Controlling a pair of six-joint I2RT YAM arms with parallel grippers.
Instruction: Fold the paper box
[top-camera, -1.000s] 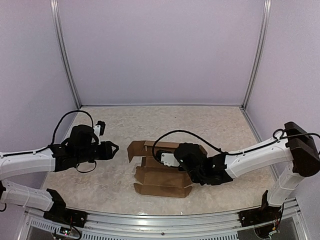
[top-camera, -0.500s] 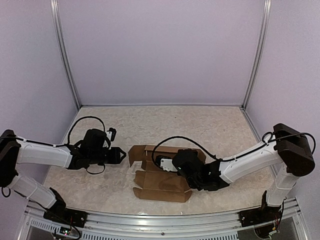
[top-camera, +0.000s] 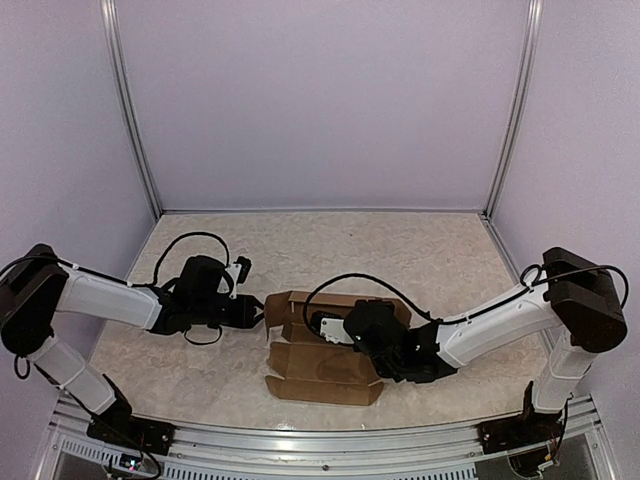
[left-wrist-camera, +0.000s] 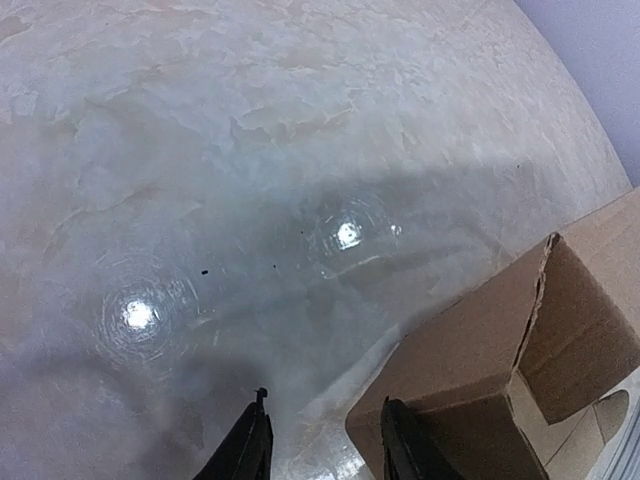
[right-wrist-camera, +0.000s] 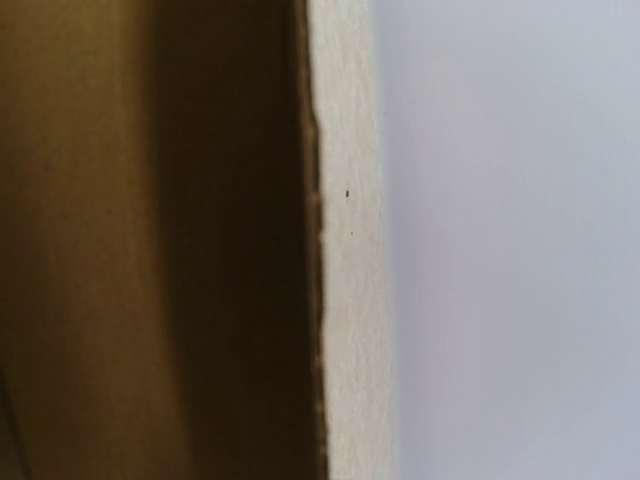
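box vs left gripper: the paper box (top-camera: 325, 365) lies half-folded on the table (top-camera: 420, 250); the left gripper (top-camera: 260, 314) is low at the box's left end, tips just at its raised left flap (top-camera: 276, 304).
left gripper state: jaws partly spread, pinching nothing. in the left wrist view bare table shows between the two fingers (left-wrist-camera: 250, 450), and the flap's near corner pokes just inside the finger on the box side.
box vs right gripper: the right gripper (top-camera: 352, 332) is down over the middle of the box, its tips hidden under its own wrist. the left half of the right wrist view is filled by brown cardboard pressed close, with no fingers in sight.
right gripper state: jaws pressed together. whether cardboard is caught between them cannot be told.
change from a second ago: the left arm has swung in from well left of the box to its left flap, and its jaws are a little narrower. the right wrist has sunk slightly. the box itself has barely shifted.
edges and room: behind the box, open table runs to the back wall (top-camera: 320, 100). left of the box, beyond the left gripper, the table is bare to the side wall. in front of the box, the metal rail (top-camera: 330, 432) is near.
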